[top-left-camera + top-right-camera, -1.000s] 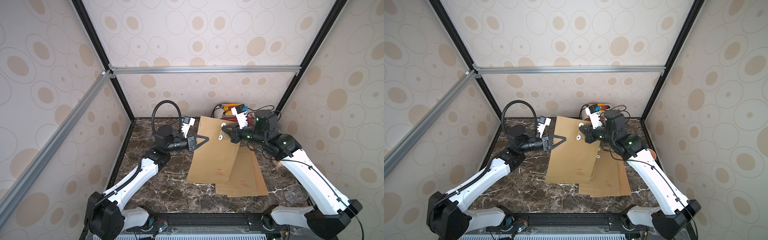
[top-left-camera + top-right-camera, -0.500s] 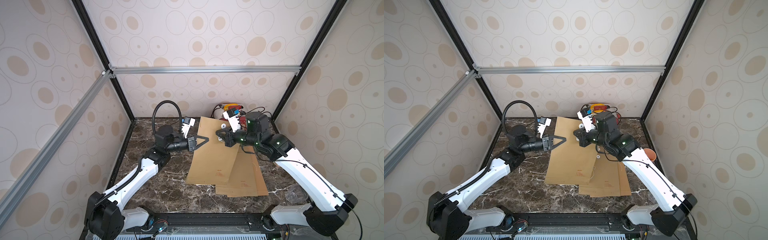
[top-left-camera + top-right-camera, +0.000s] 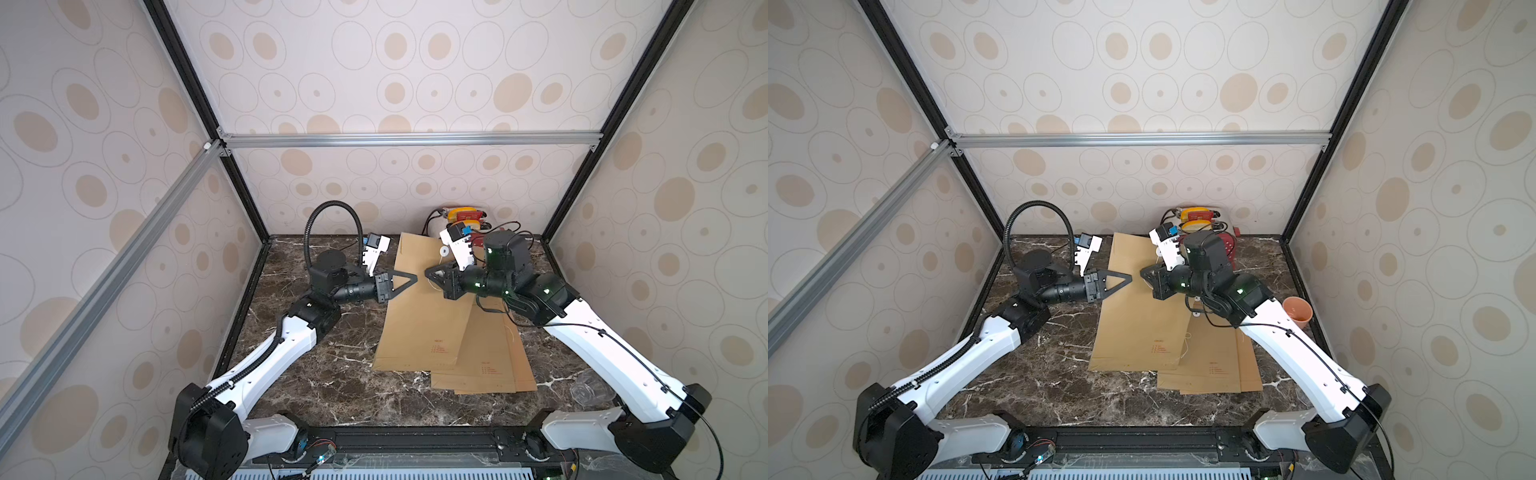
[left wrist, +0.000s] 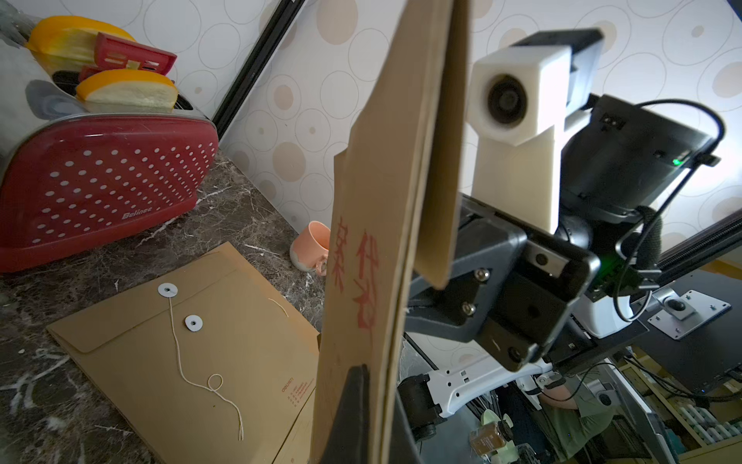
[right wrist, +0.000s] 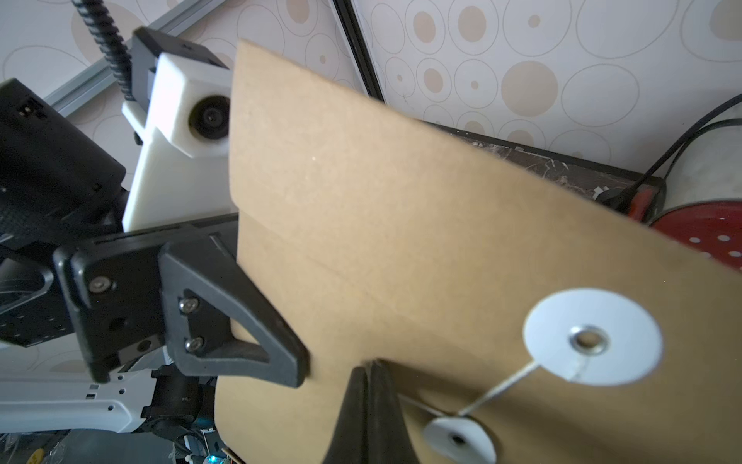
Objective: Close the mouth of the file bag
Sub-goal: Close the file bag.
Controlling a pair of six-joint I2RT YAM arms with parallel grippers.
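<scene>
I see the file bag [image 3: 419, 316] in the middle of the table [image 3: 332, 374]. It is brown and tipped up, with its far end in the air. My left gripper [image 3: 414, 277] is pinched tight on the bag's left edge. In the right wrist view, one black finger [image 5: 287, 365] lies on the paper and the other is hidden behind the bag.

My right gripper [image 3: 427, 274] points at the left one from the right. Their tips are close but apart. Its jaws are pressed together. A thin string [image 5: 498, 387] runs from the big white disc [image 5: 592, 341] down toward those tips, but I cannot tell if it is caught between them. A smaller disc [image 5: 457, 440] is cut off by the picture's edge.

The bag's mouth is hard to see. In the left wrist view, the flap [image 4: 441, 140] stands a little away from the bag's body. The red writing [image 4: 357, 277] is too slanted for me to read.

More brown bags [image 3: 486, 357] lie flat on the right, partly under the lifted one. The red toaster [image 4: 100, 193] shows well from the left wrist, but in both top views my right arm covers most of it. A pink cup [image 3: 1296, 309] peeks out beside that arm. A clear thing [image 3: 587, 390] near the right arm's base is too faint to name.
</scene>
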